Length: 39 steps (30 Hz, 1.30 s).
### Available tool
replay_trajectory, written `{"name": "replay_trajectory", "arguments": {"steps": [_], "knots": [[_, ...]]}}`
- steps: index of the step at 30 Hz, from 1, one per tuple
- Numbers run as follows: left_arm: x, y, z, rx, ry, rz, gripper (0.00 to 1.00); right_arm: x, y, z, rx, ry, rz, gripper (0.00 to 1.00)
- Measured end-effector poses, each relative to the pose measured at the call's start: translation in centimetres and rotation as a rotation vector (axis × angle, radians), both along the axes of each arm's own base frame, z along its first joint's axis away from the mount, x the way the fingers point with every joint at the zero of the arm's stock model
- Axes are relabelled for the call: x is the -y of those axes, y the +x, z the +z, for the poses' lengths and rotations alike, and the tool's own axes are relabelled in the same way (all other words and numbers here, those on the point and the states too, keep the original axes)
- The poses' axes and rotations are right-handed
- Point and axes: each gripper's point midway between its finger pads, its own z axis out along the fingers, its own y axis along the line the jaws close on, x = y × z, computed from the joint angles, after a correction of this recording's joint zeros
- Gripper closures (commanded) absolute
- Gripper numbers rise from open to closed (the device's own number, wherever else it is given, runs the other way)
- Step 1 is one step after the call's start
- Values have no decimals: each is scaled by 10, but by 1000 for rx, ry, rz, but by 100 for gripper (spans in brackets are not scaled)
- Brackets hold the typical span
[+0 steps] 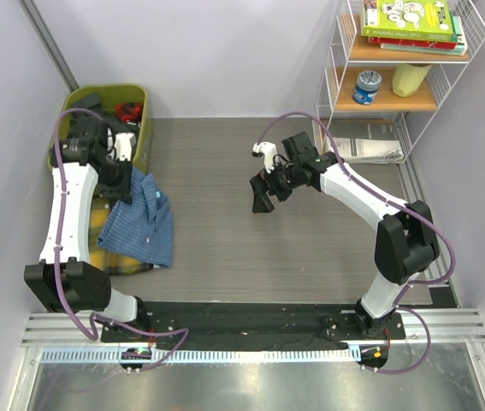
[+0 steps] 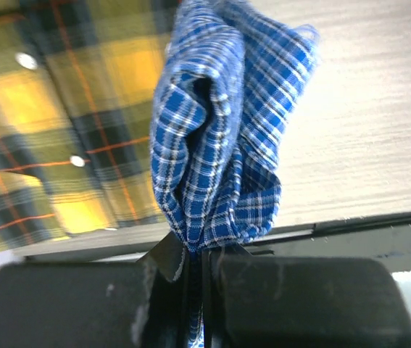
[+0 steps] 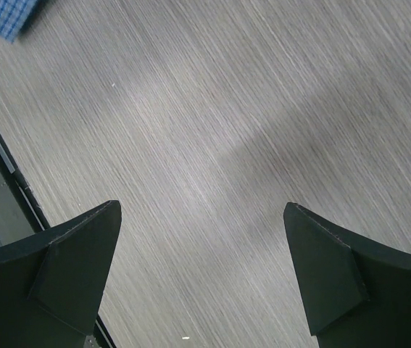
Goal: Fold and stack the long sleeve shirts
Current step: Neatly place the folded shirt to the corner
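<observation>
The blue button-up cloth shirt with a fine white check (image 1: 146,221) hangs bunched from the left gripper (image 2: 199,264) at the left side of the grey wood-grain table (image 1: 242,248). Its lower part drapes over the yellow cloth shirt with dark green and orange plaid (image 2: 60,123), which lies on the table near the left edge.

From the way it sags, I judge the blue shirt to be light, soft and limp. It will not keep a shape, it will crumple when dragged, and a pinch at one point only pulls it into a rope. A better hold would be two spread points, such as the shoulder seams or the hem corners, so that it opens flat. I cannot tell which part is pinched now.

In the left wrist view the cloth is gathered in deep folds and narrows into the fingers as a twisted wad. The left fingers are closed tight on that wad with almost no gap.

The right gripper (image 1: 263,199) hovers over bare table near the middle, well apart from both shirts. Its fingers (image 3: 67,254) are spread wide and hold nothing.

An olive-green plastic bin (image 1: 109,88) stands behind the left arm. At the far right is a white wire shelf with wooden boards (image 1: 393,103).
</observation>
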Motion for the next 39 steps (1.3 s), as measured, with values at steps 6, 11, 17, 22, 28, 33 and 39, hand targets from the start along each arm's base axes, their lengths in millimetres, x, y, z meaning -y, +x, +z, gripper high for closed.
{"name": "replay_trajectory", "arguments": {"steps": [6, 11, 17, 22, 28, 33, 39], "knots": [[-7, 8, 24, 81, 44, -5, 100, 4, -4, -7, -22, -21, -8, 0], [-9, 9, 35, 115, 61, -16, 100, 5, -4, -8, -24, -27, -12, 0], [-10, 7, 41, 138, 76, -45, 100, 7, -6, -10, -30, -36, -15, 0], [-15, 2, 42, 143, 89, -57, 100, 8, -7, -11, -36, -43, -17, 0], [-29, -5, 25, 92, 95, -42, 100, 9, -7, -12, -37, -48, -20, 0], [-36, -11, 14, 59, 96, -61, 100, 11, -9, -17, -45, -58, -23, 0], [-39, -15, 8, 50, 108, -120, 100, 12, -10, -18, -51, -63, -23, 0]]}}
